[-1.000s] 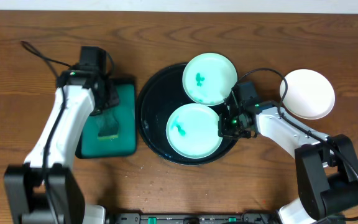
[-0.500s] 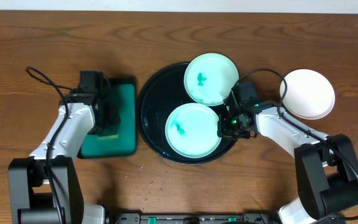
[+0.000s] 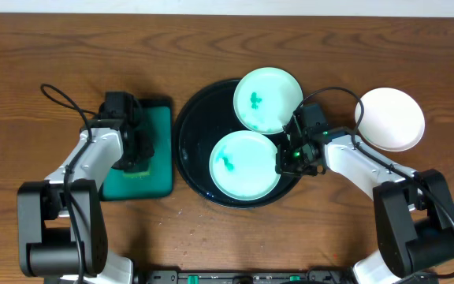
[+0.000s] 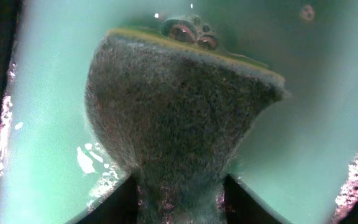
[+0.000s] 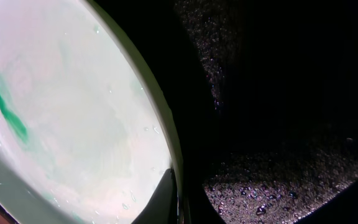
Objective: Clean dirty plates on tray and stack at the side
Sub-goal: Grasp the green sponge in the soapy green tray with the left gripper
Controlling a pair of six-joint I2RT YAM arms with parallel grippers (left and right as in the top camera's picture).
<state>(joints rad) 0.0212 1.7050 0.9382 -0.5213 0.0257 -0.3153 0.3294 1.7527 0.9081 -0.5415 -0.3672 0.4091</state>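
Two pale mint plates lie on the black tray (image 3: 195,134), both with teal smears. The far plate (image 3: 268,99) leans over the tray's back rim. My right gripper (image 3: 284,162) is shut on the right rim of the near plate (image 3: 247,164). In the right wrist view the gripper (image 5: 178,202) pinches that plate's (image 5: 73,124) edge above the wet tray floor (image 5: 278,174). A white plate (image 3: 390,118) rests on the table to the right. My left gripper (image 3: 136,160) is shut on a sponge (image 4: 185,112), pressing it into the green sponge tray (image 3: 160,134).
The sponge tray holds soapy water (image 4: 36,155) and sits just left of the black tray. A black cable (image 3: 61,102) loops over the table behind my left arm. The white plate sits close behind my right forearm.
My left arm has drawn in and lowered over the sponge tray, keeping hold of the sponge. My right gripper and the plates have not moved.
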